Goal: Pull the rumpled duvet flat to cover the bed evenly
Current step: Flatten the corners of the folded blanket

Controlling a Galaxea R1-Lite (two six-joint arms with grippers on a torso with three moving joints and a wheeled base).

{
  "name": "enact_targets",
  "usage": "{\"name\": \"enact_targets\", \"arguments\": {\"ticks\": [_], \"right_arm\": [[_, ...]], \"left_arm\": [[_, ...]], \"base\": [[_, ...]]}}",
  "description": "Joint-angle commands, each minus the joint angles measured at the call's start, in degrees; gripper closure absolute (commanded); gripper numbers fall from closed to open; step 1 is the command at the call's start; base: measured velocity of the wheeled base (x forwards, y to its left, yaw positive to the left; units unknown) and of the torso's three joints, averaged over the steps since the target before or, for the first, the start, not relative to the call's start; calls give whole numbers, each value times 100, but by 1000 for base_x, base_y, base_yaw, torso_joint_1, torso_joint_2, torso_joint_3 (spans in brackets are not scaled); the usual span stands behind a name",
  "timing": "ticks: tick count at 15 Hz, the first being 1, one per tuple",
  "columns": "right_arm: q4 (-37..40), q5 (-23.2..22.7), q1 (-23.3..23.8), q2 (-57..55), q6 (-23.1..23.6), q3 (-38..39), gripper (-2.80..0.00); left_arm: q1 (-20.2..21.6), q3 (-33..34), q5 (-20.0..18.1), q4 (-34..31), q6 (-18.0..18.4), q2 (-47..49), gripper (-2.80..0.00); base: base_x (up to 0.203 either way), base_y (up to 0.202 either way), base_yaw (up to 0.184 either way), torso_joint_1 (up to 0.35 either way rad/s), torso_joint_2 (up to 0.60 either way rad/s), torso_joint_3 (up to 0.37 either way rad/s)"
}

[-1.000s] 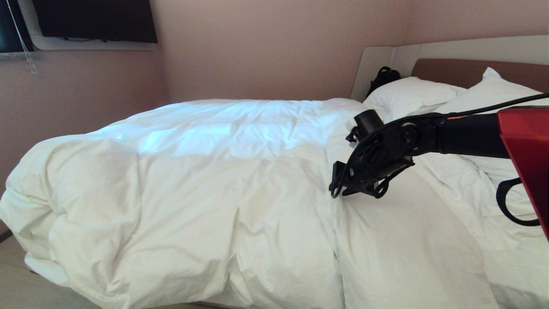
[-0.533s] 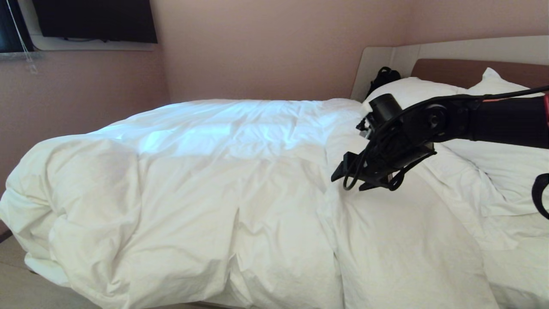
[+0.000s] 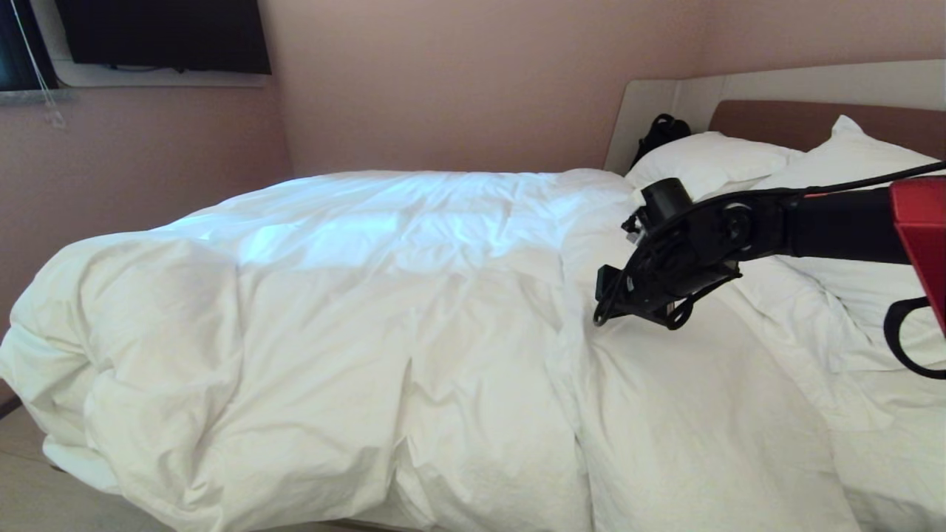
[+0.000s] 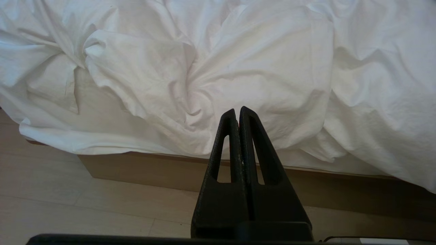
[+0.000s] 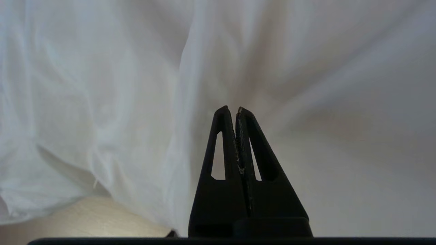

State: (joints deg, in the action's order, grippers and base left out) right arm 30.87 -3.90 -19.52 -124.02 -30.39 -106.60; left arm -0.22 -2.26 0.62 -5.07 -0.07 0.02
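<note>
Shifted since a second back: the black two-fingered right hand (image 3: 607, 295), carried off the cloth toward 1 o'clock, a little higher and nearer the headboard, after spreading halfway through and coming together again. Now poised just above the thick, puffy white cotton duvet (image 3: 332, 310), with fingers pressed tip to tip in the right wrist view and no cloth seen pinched between them, only white fabric behind. As for the duvet: draped over most of the wide low bed (image 4: 136, 166) with the beige-brown box base, heaped thickest toward 8 o'clock at the foot corner, spilling over the near side close to the pale wood floor (image 4: 68, 204). Marked by one long raised fold running from 12 to 6 o'clock in the head view, just below the right hand at its 7 o'clock; smoother white cloth at 3 o'clock of that fold, two white rectangular pillows (image 3: 702, 159) at 1 o'clock by the headboard. Judged the deciding relation: bulk of the quilt at 9 o'clock from the right hand, the rumpled head end at 3 o'clock, so probably a fresh grip on the fold and a drag across its long axis, not along it. Plainly the nearer of the two hands to that fold. Parked low and outside the head view: the black left hand (image 4: 238, 114), fingers likewise together on nothing, pointed at the creased overhang above the bed base.
</note>
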Motion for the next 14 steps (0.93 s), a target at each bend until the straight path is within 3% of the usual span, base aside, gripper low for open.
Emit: {"name": "enact_targets", "arguments": {"ticks": [1, 7, 9, 11, 14], "right_arm": [[-854, 12, -35, -395, -134, 52, 0], [-830, 277, -66, -925, -233, -1, 0], [-376, 904, -173, -1114, -68, -122, 0], [90, 1144, -220, -1085, -11, -92, 0], [684, 1156, -293, -870, -21, 89, 0]], "left_arm": [[-4, -3, 0, -3, -1, 6, 0], [-4, -3, 0, -3, -1, 2, 0], [4, -3, 0, -3, -1, 6, 0], [3, -3, 0, -3, -1, 5, 0], [-3, 0, 0, -3, -1, 6, 0]], "base": [[0, 0, 0, 0, 0, 0], [0, 0, 0, 0, 0, 0], [0, 0, 0, 0, 0, 0], [0, 0, 0, 0, 0, 0], [0, 0, 0, 0, 0, 0]]}}
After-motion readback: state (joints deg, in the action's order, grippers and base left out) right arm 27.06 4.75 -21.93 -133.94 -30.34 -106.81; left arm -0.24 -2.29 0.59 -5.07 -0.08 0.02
